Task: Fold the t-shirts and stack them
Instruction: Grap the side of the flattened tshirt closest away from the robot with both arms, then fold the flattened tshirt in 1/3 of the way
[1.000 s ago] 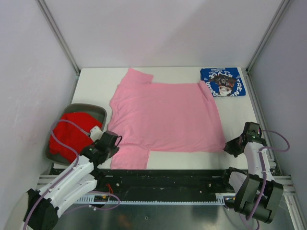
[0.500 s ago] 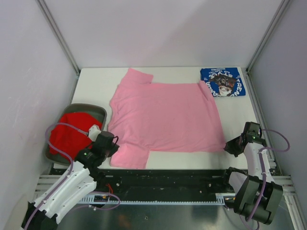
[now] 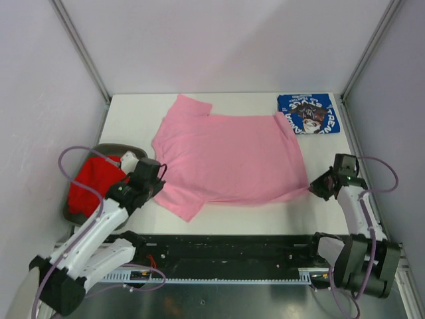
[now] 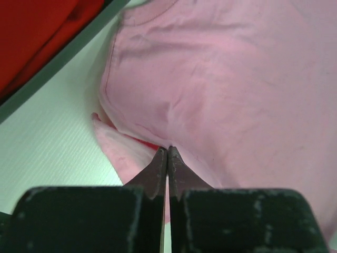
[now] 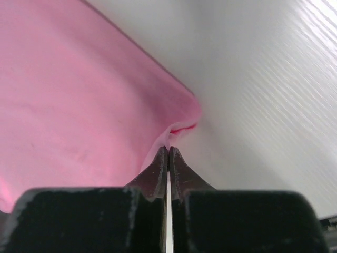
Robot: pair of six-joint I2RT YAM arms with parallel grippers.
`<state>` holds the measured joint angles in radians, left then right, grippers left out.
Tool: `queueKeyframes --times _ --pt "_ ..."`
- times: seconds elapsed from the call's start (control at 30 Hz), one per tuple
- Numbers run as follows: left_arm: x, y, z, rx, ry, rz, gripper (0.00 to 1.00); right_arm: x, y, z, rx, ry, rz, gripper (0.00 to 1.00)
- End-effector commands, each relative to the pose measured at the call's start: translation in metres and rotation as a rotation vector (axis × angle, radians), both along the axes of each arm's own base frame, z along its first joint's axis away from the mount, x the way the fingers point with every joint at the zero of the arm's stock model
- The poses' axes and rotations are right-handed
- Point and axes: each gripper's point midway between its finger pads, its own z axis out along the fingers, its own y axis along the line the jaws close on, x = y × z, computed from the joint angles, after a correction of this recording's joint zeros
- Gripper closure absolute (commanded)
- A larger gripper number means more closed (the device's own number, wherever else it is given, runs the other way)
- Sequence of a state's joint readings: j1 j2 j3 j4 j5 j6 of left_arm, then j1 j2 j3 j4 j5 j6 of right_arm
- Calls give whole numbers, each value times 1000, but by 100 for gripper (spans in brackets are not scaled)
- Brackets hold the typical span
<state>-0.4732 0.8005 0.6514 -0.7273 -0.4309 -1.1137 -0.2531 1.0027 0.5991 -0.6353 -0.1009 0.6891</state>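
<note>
Pink t-shirt (image 3: 232,156) lies spread sideways mid tabletop (image 3: 133,119), neck end to the left, hem to the right. One sleeve points to the far side; the other sticks out at the near-left.

Left jaws are pressed together on a pinch of pink cloth at the near-left, by that sleeve. The wrist view shows the fabric puckering up into the tips. Right jaws are likewise clamped on the near-right hem corner, w/ a small fold of cloth drawn into them. Both grips are thin, edge only.

Blue printed t-shirt (image 3: 309,113) sits folded at the far-right corner, just beside the pink one's hem. Red t-shirt (image 3: 93,183) is bundled in the grey bin (image 3: 126,147) at the left, close to the left arm (image 3: 99,226).

Step in hand, prob.: carry the near long edge over to the far edge, i.e. the first lengthwise fold. To do it well:
- raise both ends level and move them in sync
- keep the cloth lightly taut btwn the arms so no sag drags
- watch that the near sleeve doesn't tuck under
- lay the edge down on the far edge before letting go
- go slow, since such thin pinches could slip
</note>
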Motion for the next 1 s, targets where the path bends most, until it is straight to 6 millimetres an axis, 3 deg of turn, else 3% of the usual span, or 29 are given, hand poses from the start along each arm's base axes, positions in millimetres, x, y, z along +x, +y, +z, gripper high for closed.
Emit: queueKeyframes --times 0.0,0.2,0.37,0.6,0.97 --pt "33 9 18 84 -24 42 100 50 2 17 -62 -99 87 100" --pt "80 17 20 117 -28 50 100 100 10 13 -107 -100 154 100" --pt "118 17 19 137 -16 23 100 130 13 -4 -100 -64 174 100" --pt "147 15 11 136 5 -16 100 149 -1 -5 -108 -83 141 100" --pt "163 23 16 131 -7 -9 100 155 -15 2 -103 -116 110 100"
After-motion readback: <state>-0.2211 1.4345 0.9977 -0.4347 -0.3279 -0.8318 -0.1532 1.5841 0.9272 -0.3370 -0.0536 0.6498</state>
